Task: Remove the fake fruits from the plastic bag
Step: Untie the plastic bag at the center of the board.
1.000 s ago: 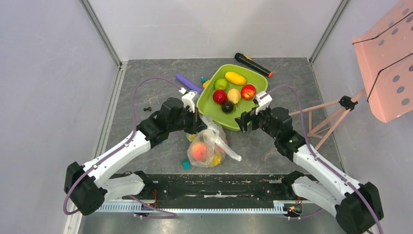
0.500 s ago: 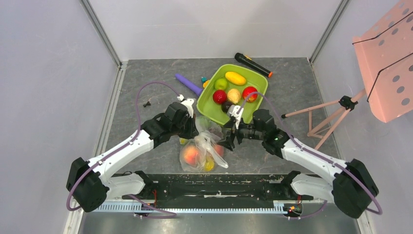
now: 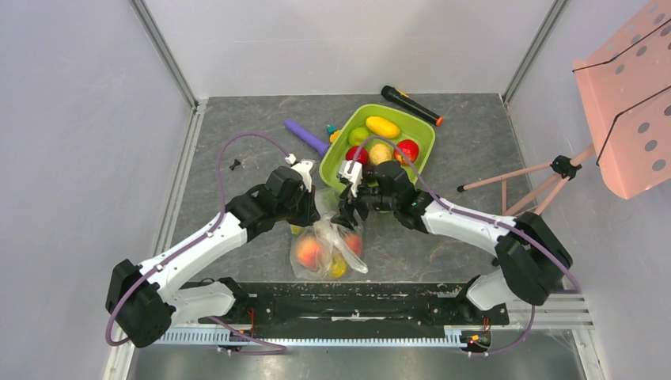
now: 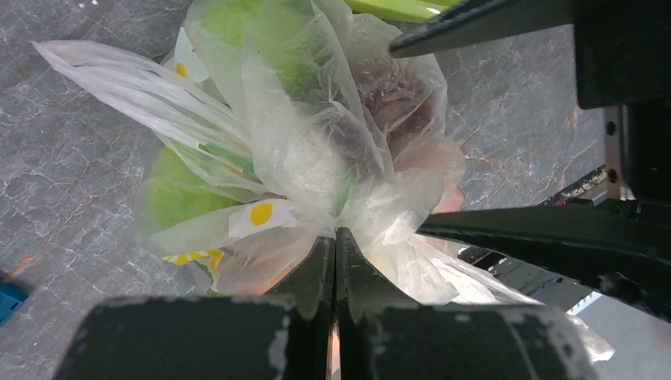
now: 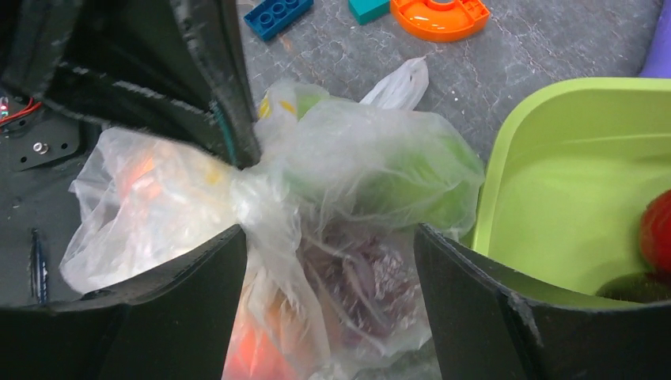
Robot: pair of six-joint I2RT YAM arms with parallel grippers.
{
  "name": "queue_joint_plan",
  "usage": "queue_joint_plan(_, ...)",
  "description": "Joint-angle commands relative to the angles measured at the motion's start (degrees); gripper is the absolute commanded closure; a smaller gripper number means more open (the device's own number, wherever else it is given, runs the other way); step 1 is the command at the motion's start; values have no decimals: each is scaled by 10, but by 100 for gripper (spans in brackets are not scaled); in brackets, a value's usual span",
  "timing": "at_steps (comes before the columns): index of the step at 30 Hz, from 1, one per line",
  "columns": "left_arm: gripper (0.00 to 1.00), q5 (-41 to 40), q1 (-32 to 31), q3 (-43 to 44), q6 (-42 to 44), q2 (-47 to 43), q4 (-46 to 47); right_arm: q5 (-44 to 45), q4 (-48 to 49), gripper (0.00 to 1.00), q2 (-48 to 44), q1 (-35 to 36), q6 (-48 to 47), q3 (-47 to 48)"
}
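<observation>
Left gripper (image 4: 335, 237) is pressed together, pinching the gathered neck of the plastic bag (image 4: 316, 142). The left wrist view confirms it, with the bunched film caught at the black fingertips. Right gripper (image 5: 328, 233) is spread wide and straddles the bag's upper part, one finger against the neck and the other against the bulge on the tray side. It isn't clamped on anything. The bag (image 3: 328, 241) sits mid-table on the grey table (image 3: 237, 229), between the two grippers and just near of the lime-green tray (image 3: 419, 134), touching or almost touching its near rim. Can't tell if the bag's bottom rests on the table or hangs. Still inside it are a peach-orange fruit (image 3: 308, 252) low left, a red fruit (image 3: 354, 243) on the right, a yellow fruit (image 3: 339, 269) at the near end, a green fruit (image 5: 411, 190) on the tray side, and a dark purple bunch (image 5: 356, 277) under the film between the right fingers. Loose fruits (image 3: 382, 127) lie in the tray, partly hidden by the right arm. A purple stick (image 3: 305, 136) lies left of the tray and a black wand (image 3: 411, 105) lies along its far edge. Toy blocks (image 5: 439, 16) are on the table beside the bag.
</observation>
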Motion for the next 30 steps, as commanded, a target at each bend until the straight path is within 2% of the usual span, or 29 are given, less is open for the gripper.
queue_joint_plan(1, 98, -7, 1, 14, 43, -24, -7, -2, 3, 26, 41, 1, -17, 54)
queue_joint_plan(5, 98, 0, 1, 14, 46, -51, -1, 16, 35, 47, 23, 2, 11, 31)
queue_joint_plan(9, 98, -6, 1, 23, 47, -68, -4, 51, 44, 92, -23, 1, 27, -2)
queue_joint_plan(10, 98, -7, 2, 28, 48, -70, -7, 60, 44, 99, -38, 1, 31, -11)
queue_joint_plan(15, 98, -23, 2, 51, 51, -80, -21, 128, 38, 100, -143, 1, 63, -63)
queue_joint_plan(20, 98, -60, 3, 84, 62, -81, -41, 210, -17, 100, -269, 2, 94, -93)
queue_joint_plan(24, 98, -109, 13, 101, 66, -65, -59, 317, -89, 100, -355, 2, 137, -110)
queue_joint_plan(30, 98, -114, 68, 106, 55, -55, -69, 485, -188, 100, -471, 1, 200, -143)
